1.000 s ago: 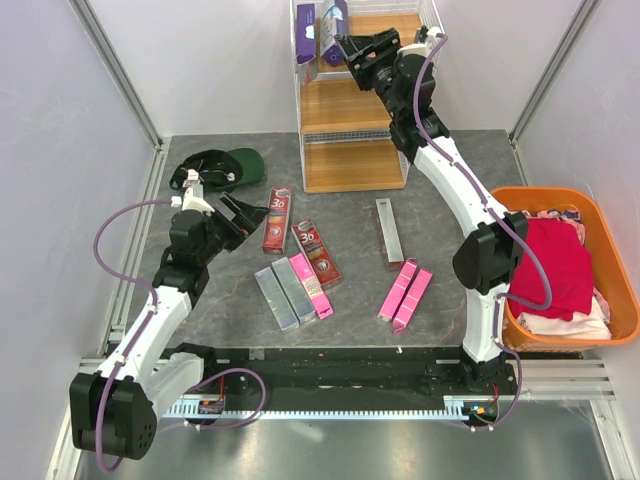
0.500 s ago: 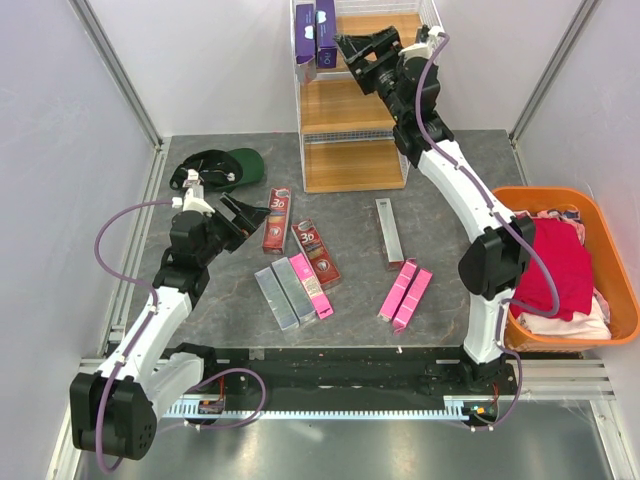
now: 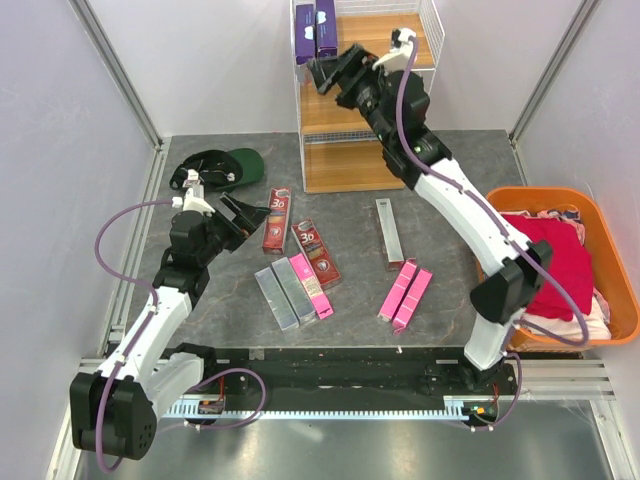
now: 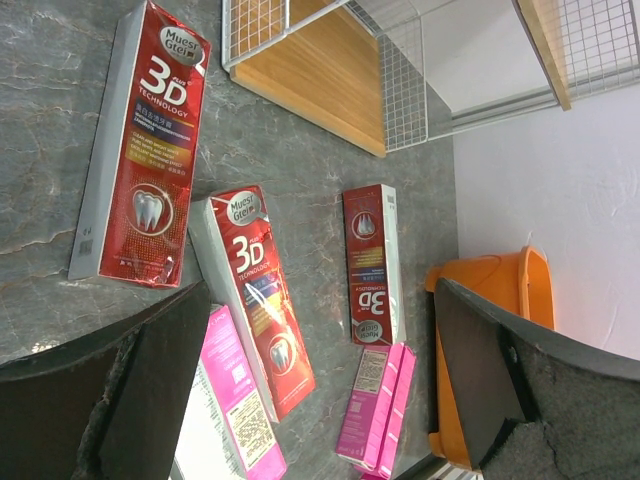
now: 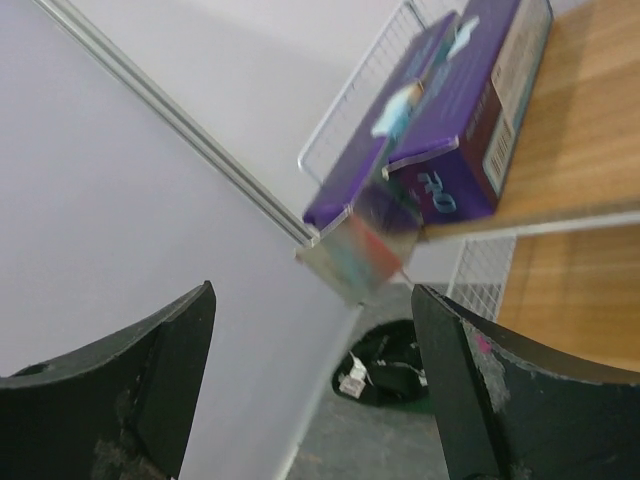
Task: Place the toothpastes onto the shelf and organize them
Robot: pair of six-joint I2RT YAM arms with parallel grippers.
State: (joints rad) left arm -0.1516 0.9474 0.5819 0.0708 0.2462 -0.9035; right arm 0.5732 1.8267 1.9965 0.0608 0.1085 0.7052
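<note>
Two purple toothpastes (image 3: 315, 30) lie side by side on the left of the top board of the white wire shelf (image 3: 352, 165). My right gripper (image 3: 332, 75) hangs open just in front of them, holding nothing; its wrist view shows the purple cartons (image 5: 440, 110) ahead, apart from the fingers. On the table lie dark red cartons (image 3: 277, 220) (image 3: 316, 253), silver-grey ones (image 3: 283, 295), a pink one (image 3: 312, 287), a pink pair (image 3: 405, 293) and a slim carton (image 3: 388, 233). My left gripper (image 3: 240, 215) is open beside the dark red carton (image 4: 145, 150).
A green cap (image 3: 225, 165) lies at the table's left rear, behind my left arm. An orange basket (image 3: 540, 192) full of clothes stands at the right edge. The shelf's middle and bottom boards carry nothing that I can see.
My right gripper opened and let go of the purple carton, which now stands beside the other on the top board. The gripper then drew back down and left. The left arm stayed still.
</note>
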